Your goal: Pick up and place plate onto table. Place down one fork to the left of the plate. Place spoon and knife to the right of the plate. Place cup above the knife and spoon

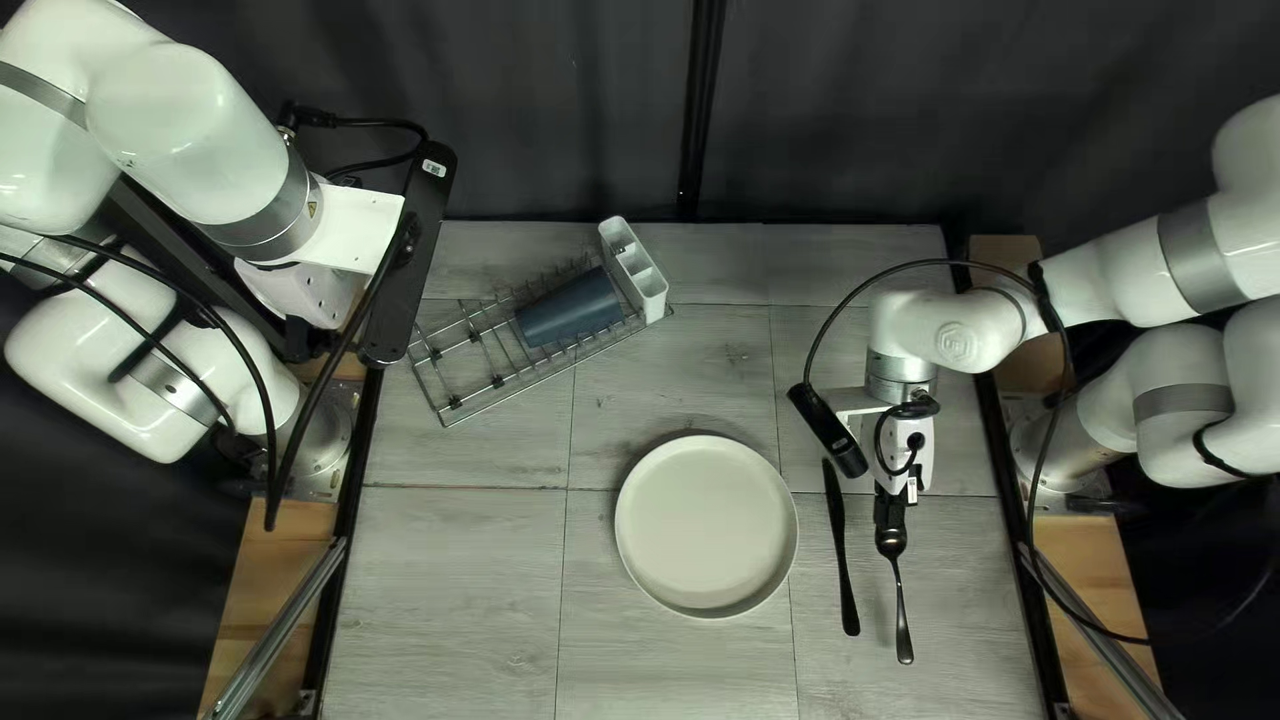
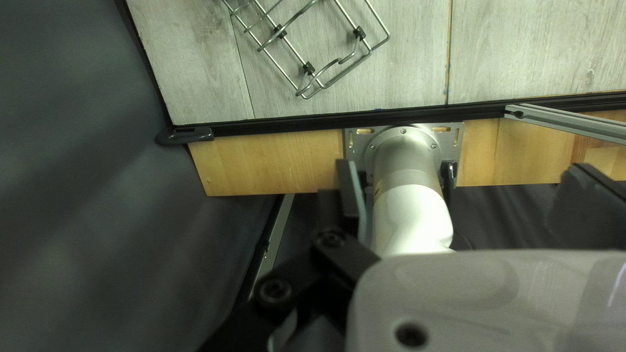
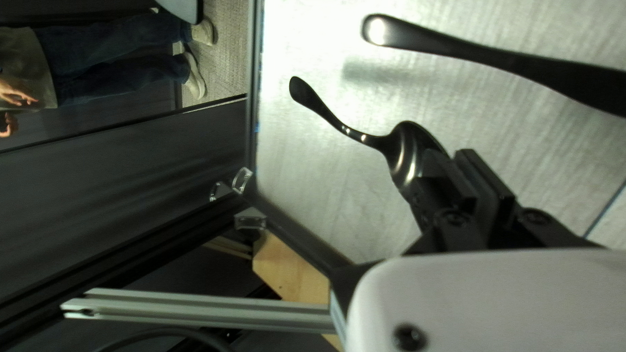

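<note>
A pale plate [image 1: 707, 526] lies on the table, with the black knife [image 1: 842, 550] to its right. Beyond the knife, my right gripper [image 1: 891, 514] is at the bowl of the spoon [image 1: 903, 618]. The right wrist view has my right gripper [image 3: 462, 171] with its fingers close together on the bowl of the spoon [image 3: 402, 148], partly hiding it; the knife [image 3: 495, 57] lies beside it. The blue cup [image 1: 574, 308] rests on its side in the rack. My left gripper [image 1: 304, 291] is raised at the left, fingertips hidden; its wrist view has this gripper [image 2: 463, 173] open and empty.
The wire rack [image 1: 470, 358] stands at the table's back left, a white cutlery holder [image 1: 632, 266] at its right end. In the left wrist view, the rack's corner [image 2: 355, 57] lies inside the table edge. A person [image 3: 98, 62] stands past the table.
</note>
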Robot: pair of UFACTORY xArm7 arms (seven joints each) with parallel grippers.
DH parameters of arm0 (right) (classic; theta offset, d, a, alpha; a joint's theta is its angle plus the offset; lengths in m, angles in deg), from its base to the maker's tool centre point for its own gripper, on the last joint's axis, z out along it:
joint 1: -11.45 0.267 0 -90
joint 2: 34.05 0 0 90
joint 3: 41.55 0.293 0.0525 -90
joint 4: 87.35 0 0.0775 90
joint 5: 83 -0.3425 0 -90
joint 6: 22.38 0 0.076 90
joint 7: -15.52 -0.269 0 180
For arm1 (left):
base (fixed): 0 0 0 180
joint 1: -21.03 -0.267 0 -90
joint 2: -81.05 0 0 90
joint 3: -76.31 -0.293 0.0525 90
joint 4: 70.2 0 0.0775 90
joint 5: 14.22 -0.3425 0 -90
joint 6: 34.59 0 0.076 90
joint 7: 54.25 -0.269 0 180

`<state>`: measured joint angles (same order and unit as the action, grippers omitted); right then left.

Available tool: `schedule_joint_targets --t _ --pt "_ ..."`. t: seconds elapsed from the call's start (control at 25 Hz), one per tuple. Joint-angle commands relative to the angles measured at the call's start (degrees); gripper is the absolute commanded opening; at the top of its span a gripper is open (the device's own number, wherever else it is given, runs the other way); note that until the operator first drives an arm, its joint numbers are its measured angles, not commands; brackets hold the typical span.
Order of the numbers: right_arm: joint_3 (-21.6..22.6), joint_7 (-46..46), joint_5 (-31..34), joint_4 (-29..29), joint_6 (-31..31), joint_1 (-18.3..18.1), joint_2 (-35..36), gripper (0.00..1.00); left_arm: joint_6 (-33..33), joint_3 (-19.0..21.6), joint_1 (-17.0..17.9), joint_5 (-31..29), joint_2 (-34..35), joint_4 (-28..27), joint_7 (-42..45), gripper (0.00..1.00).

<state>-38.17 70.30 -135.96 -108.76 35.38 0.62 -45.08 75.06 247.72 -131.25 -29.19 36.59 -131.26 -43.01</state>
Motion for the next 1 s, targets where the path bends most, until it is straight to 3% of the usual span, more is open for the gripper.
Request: schedule_joint_targets --t 0.04,0.48,0.52,0.56,0.6,0.64,1.0 --pt "-0.6 1.7 -0.6 0.8 -1.0 -0.5 0.3 0.0 0.0 0.0 0.0 0.0 0.0 0.0 0.0 1.0" --pt "-2.5 6.0 -0.6 1.0 -2.0 -2.2 3.3 0.0 0.0 0.0 0.0 0.0 0.0 0.0 0.0 1.0" --pt "-2.8 6.5 -0.3 0.9 -2.0 -2.5 3.7 0.13 0.0 0.0 0.0 0.0 0.0 0.0 0.0 1.0" --pt "-3.1 6.5 0.2 0.7 -1.9 -2.8 3.8 0.36 0.0 0.0 0.0 0.0 0.0 0.0 0.0 1.0" --pt "-3.2 6.4 0.4 0.6 -1.9 -2.9 3.8 0.91 0.0 0.0 0.0 0.0 0.0 0.0 0.0 1.0" --pt "-3.7 6.6 1.3 0.4 -1.9 -3.4 4.0 1.0 0.0 0.0 0.0 0.0 0.0 0.0 0.0 1.0" --pt "-5.6 1.0 11.7 -0.4 0.7 -7.5 -1.5 1.0 0.0 0.0 0.0 0.0 0.0 0.0 0.0 1.0"
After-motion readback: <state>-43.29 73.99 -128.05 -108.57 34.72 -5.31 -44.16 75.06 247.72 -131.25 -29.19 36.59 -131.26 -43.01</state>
